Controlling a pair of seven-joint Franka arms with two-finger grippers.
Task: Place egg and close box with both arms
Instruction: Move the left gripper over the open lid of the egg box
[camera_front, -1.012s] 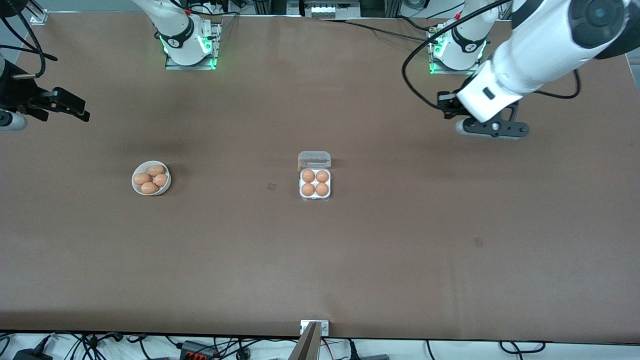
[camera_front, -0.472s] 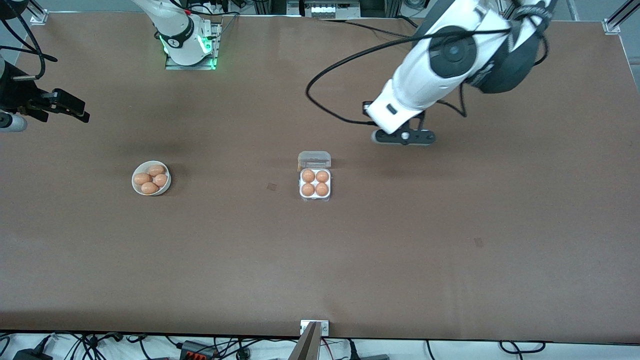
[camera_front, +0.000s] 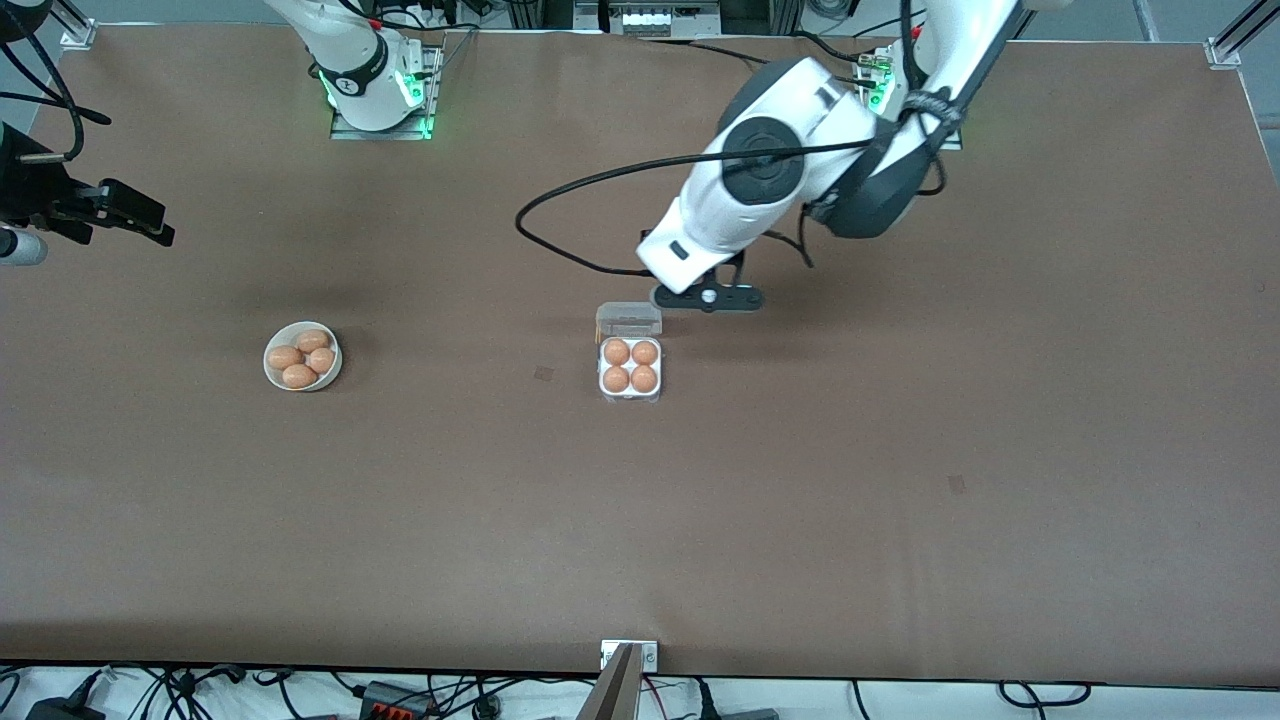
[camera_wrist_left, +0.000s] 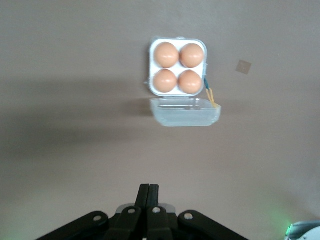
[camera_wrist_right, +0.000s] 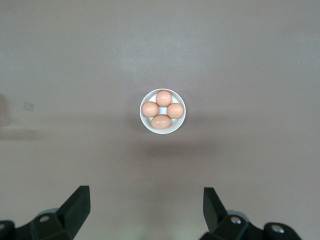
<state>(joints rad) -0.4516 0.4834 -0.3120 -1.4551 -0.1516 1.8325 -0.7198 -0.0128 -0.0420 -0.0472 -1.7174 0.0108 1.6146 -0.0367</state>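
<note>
The box (camera_front: 630, 381) stands mid-table with a brown egg (camera_front: 617, 351) in every cell. Its clear lid (camera_front: 628, 319) stands open on the side toward the robot bases. The left wrist view shows the box (camera_wrist_left: 150, 67) and lid (camera_wrist_left: 185, 112) too. My left gripper (camera_front: 707, 297) is shut and empty, over the table just beside the lid, toward the left arm's end; its fingers (camera_wrist_left: 148, 189) touch each other. My right gripper (camera_front: 130, 215) is open and empty, high at the right arm's end of the table; its fingers (camera_wrist_right: 79, 200) stand wide apart.
A round white bowl (camera_front: 302, 357) with several brown eggs sits toward the right arm's end of the table, also in the right wrist view (camera_wrist_right: 162, 111). The left arm's black cable (camera_front: 560, 200) loops over the table near the lid.
My left arm has swung from the left arm's end of the table toward the middle and now hangs beside the box lid. The right arm, box and bowl have not moved.
</note>
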